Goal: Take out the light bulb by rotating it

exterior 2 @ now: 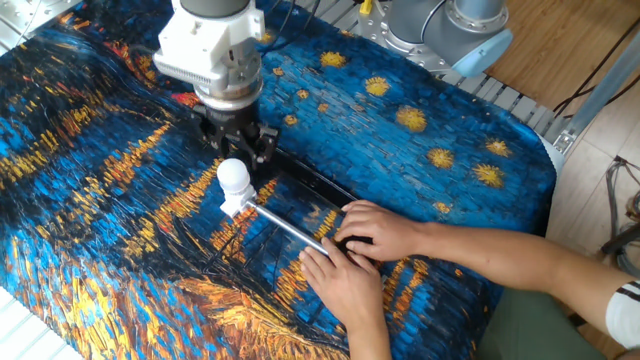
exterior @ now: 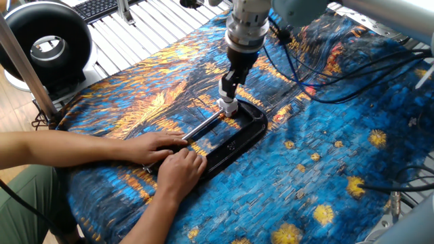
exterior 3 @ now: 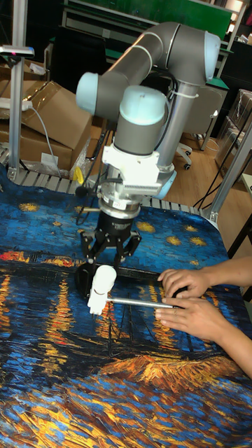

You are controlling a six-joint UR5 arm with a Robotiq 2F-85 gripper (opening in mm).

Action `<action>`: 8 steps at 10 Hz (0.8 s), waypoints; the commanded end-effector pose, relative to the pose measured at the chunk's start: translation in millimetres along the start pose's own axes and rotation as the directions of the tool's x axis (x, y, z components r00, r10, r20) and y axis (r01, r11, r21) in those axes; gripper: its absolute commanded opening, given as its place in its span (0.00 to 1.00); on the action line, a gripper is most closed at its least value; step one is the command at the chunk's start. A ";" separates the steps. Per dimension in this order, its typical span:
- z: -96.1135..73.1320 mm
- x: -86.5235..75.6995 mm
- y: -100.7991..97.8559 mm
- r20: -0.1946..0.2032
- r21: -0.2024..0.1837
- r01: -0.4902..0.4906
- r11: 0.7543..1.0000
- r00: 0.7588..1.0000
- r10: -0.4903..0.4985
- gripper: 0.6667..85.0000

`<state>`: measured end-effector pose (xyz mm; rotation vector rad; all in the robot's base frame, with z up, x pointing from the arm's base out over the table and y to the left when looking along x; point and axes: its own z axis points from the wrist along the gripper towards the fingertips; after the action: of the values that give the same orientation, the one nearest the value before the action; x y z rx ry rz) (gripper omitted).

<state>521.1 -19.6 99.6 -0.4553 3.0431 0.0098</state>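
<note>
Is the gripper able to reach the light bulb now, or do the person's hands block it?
Probably yes. The gripper sits right at the light bulb, fingers around its far side. The person's hands rest further along the clamp bar, clear of the bulb.

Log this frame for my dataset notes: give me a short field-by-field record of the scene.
bulb: white, upright on its socket
end effector: behind the bulb's globe; grip cannot be told
clamp: black, flat on the cloth, with a metal rod
hands: two, pressing the clamp down
cloth: blue and orange print covering the table
</note>
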 end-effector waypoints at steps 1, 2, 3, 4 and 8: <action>-15.8 19.1 -3.5 -0.015 0.005 -0.041 0.999 0.999 0.041 0.62; -20.4 27.2 1.2 -0.008 -0.010 -0.064 0.998 0.998 0.063 0.62; -23.1 34.0 2.0 -0.013 -0.014 -0.076 0.997 0.997 0.076 0.62; -20.9 34.9 1.5 -0.014 -0.020 -0.081 0.997 0.997 0.081 0.62; -20.1 27.9 2.5 0.012 -0.027 -0.082 0.996 0.997 0.082 0.60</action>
<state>491.6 -29.2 115.4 -0.3480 3.0637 0.0273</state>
